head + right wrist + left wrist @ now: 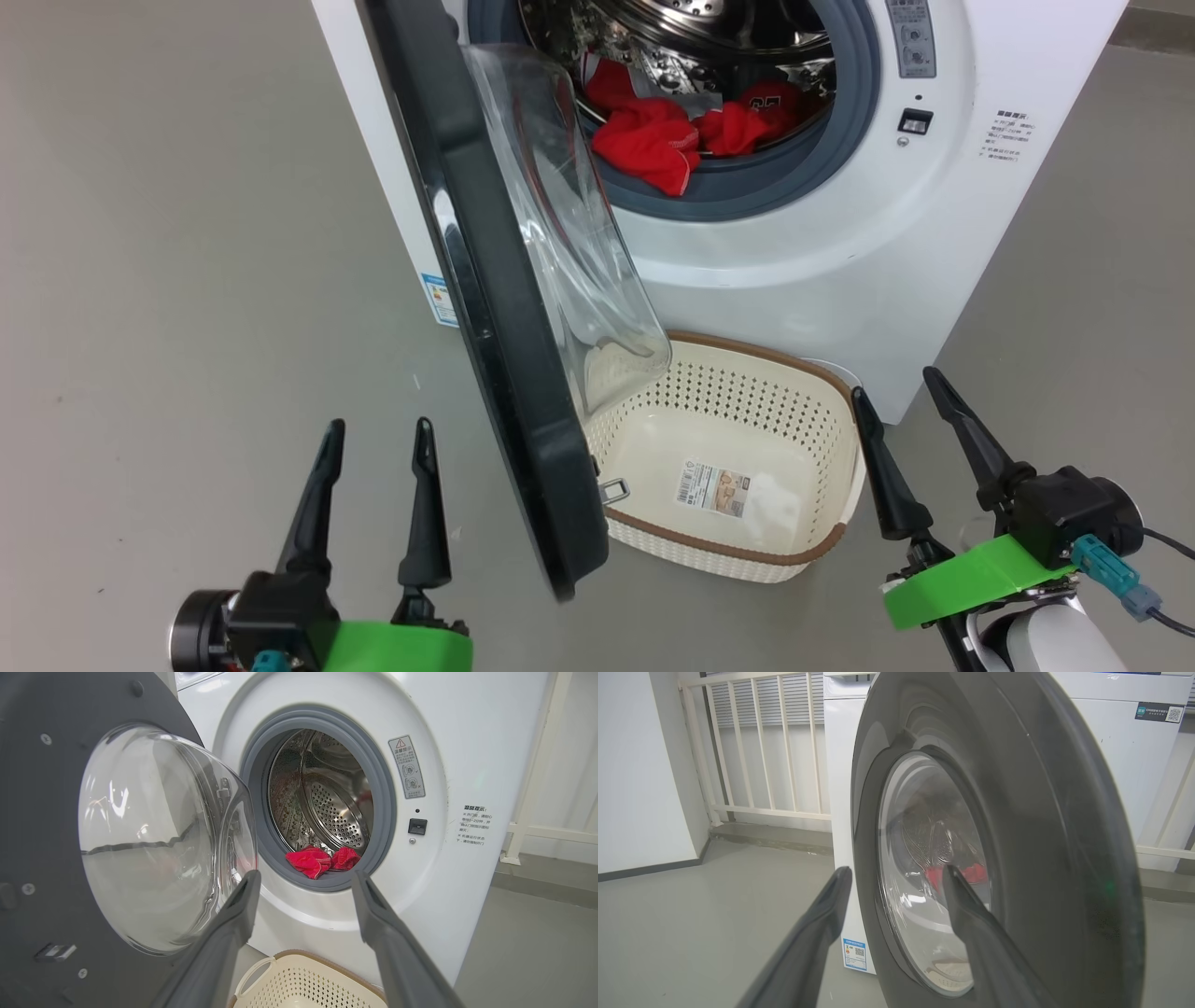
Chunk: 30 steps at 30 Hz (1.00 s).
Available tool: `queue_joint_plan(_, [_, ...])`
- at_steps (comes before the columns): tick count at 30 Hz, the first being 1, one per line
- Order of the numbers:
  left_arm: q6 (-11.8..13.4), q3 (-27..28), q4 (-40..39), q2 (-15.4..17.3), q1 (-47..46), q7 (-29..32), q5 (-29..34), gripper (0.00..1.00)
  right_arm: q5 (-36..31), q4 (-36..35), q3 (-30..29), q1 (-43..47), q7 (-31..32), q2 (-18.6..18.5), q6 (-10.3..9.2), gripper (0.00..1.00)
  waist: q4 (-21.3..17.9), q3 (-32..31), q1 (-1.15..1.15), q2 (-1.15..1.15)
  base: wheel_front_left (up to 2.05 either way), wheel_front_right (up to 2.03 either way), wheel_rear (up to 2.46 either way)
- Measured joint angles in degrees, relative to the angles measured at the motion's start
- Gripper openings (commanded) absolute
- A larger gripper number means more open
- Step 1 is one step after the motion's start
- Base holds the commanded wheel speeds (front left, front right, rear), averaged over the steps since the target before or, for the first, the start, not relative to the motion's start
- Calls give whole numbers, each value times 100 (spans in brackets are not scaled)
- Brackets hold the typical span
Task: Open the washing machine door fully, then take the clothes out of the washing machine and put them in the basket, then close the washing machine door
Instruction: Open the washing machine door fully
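1. The washing machine door (495, 317) stands partway open, swung out from the washing machine (794, 280), and its lower edge hangs over the left end of the basket (738, 392).
2. The left claw (379, 429) has its fingers spread apart and holds nothing. It sits low on the outer side of the door, close to the glossy black face but, as far as I can tell, not touching it.
3. The right claw (893, 383) is also spread wide and empty. It is just beside the right end of the basket and points towards the drum.
4. The door looks rigid and fairly heavy, and it swings on its hinge. Its black face is shiny and probably slippery, so I would push or hook at the thick outer ring, not on the bulging glass bowl (569, 233), which looks fragile.
5. The clothes (653, 140) lie bunched at the bottom front of the drum, and one red fold drapes over the grey rubber ring (747, 191).
6. They look soft, limp and light. That draped fold is the easiest place to pinch, though loose cloth may trail or snag on the ring.
7. The basket sits on the floor against the machine, under the opening. It holds no clothes yet and looks light enough to slide if nudged.
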Motion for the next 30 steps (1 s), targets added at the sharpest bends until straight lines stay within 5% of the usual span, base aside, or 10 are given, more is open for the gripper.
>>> queue_joint_plan(11, [0,36,58,1,15,0,-1,100,-89,43,63,-1,0,3,0,100,-23,8,0,0,0,0,0])
queue_joint_plan(12, [0,46,58,1,15,0,-1,93,-91,55,70,-1,0,3,0,100,-22,14,0,0,0,0,0])
queue_joint_plan(15, [0,59,55,1,14,0,-1,3,-90,73,99,-1,0,3,0,100,-21,36,0,0,0,0,0])
queue_joint_plan(30, [9,159,-859,1,-177,-1,-105,0,111,183,94,-9,0,3,0,100,-70,62,0,0,0,0,0])
